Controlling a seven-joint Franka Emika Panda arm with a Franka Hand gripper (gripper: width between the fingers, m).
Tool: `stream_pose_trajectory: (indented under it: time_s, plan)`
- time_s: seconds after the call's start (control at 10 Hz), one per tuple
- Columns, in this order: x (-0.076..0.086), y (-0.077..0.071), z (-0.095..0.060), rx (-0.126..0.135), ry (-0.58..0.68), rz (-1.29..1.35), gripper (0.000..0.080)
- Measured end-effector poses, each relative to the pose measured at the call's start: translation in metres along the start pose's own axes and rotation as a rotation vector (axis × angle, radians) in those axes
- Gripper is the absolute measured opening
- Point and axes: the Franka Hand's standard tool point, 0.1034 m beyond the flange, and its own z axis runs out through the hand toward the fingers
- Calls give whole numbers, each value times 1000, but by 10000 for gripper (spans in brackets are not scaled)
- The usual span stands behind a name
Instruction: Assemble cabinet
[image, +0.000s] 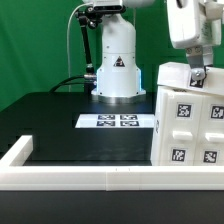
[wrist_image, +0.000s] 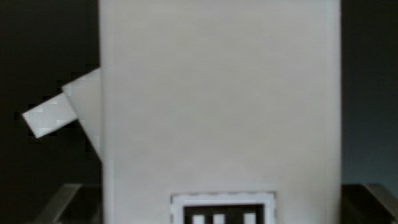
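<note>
The cabinet (image: 190, 125) is a large white box with black-and-white tags on its face, standing at the exterior view's right, next to the front rail. My gripper (image: 197, 78) comes down onto a separate white block on its top. In the wrist view this block (wrist_image: 214, 100) fills the middle as a tall white slab with a tag at one end. My gripper (wrist_image: 214, 205) straddles it, one dark finger (wrist_image: 68, 200) against each side, so it looks shut on the block. A small white angled piece (wrist_image: 63, 108) juts out beside the slab; I cannot tell what it is.
The marker board (image: 118, 121) lies flat on the black table in front of the arm's white base (image: 116, 65). A long low white border rail (image: 90, 177) runs along the table's front and up the exterior view's left side. A green backdrop stands behind.
</note>
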Motion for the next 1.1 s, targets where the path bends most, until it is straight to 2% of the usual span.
stream_pose_trajectory:
  time_s: [0.4,0.5,0.6,0.7,1.1]
  plan:
    - [-2,-1,0,-10,-31,21,565]
    - [-2,0,0,-10,-31,14,716]
    - [-1,-1,0,-10,-33,-8,773]
    - [-2,-1,-1,-9,-38,-31,773]
    - [-13,-9,-27,24,-70,-107,796]
